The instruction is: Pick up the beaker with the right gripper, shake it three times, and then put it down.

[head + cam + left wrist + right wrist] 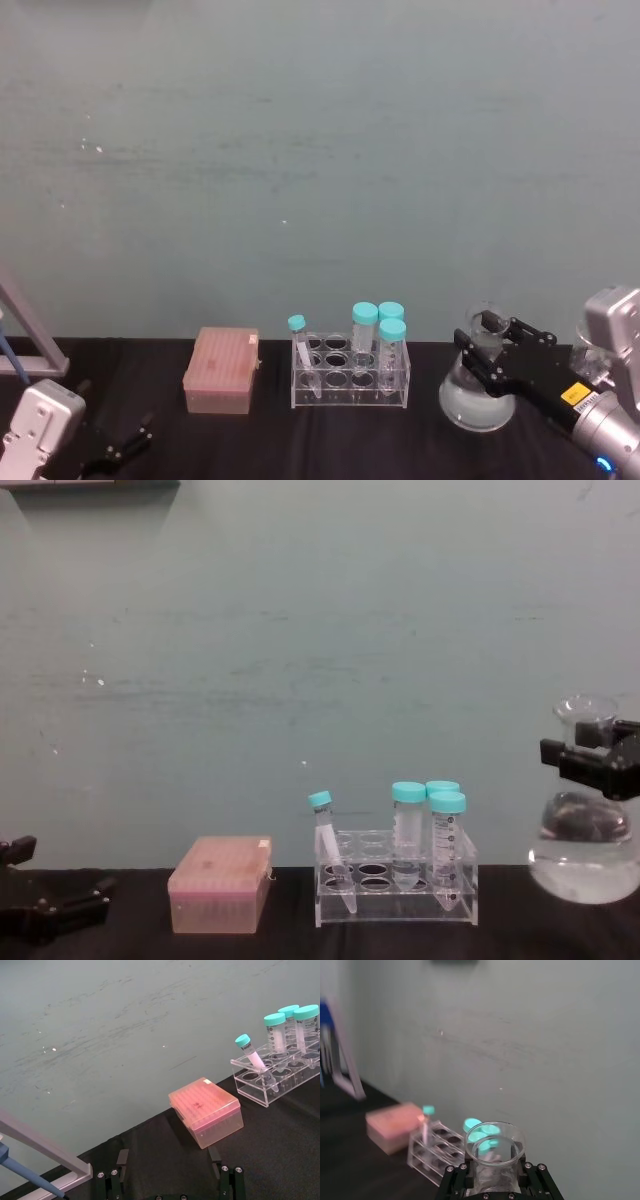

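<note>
**A:** Entry: state of the right gripper (490, 348)?

**B:** Clamped on the beaker (470, 402). Its black blocky jaws are closed on the narrow neck, one on each side, just under the flared rim. The arm reaches in from the robot's right.

**A:** Beaker position?

**B:** Upright, at the right end of the table (350, 445), well to the right of the tube rack (350, 385) and apart from it. Clear liquid sits in the wide base. In the chest view the rim stands higher than the tubes' caps. I cannot tell whether the base touches the table.

**A:** Rack contents?

**B:** Four teal-capped tubes. Three are upright at the rack's right end. A thinner one leans at its left end.

**A:** Anything else on the table?

**B:** A pink box (222, 372) with a closed lid, just left of the rack and not touching it.

**A:** Left gripper (122, 452)?

**B:** Low at the robot's left, near the table's front edge, well apart from the box. Its thin fingers are spread, with nothing between them.

**A:** Background?

**B:** A plain teal wall behind the table.
</note>
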Controlling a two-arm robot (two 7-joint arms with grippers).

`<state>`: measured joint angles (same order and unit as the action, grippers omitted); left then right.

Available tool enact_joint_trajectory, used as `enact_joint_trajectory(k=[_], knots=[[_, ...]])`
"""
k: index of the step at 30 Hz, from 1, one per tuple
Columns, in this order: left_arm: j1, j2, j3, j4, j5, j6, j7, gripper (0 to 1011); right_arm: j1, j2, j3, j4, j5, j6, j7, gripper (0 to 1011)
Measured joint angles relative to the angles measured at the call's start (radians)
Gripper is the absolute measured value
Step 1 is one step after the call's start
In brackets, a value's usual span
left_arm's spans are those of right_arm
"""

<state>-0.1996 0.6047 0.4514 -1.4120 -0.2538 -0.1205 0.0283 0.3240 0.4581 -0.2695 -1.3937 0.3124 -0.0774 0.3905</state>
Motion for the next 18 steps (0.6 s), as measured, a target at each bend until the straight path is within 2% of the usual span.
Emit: enact_joint_trajectory(k=[3, 8, 12, 18], knots=[[0.0, 0.0, 0.0, 0.0, 0.0, 0.0, 0.0, 1000, -0.011, -0.03, 0.03, -0.005, 0.073, 0.052, 0.012, 456], [0.0, 0.0, 0.0, 0.0, 0.0, 0.0, 0.0, 1000, -0.019, -0.047, 0.043, -0.009, 0.119, 0.102, 0.012, 457], [0.0, 0.0, 0.0, 0.0, 0.0, 0.0, 0.0, 1000, -0.024, -0.046, 0.037, -0.012, 0.13, 0.137, 0.004, 456], [0.0, 0.0, 0.0, 0.0, 0.0, 0.0, 0.0, 1000, -0.03, -0.039, 0.021, -0.018, 0.121, 0.155, -0.005, 456]])
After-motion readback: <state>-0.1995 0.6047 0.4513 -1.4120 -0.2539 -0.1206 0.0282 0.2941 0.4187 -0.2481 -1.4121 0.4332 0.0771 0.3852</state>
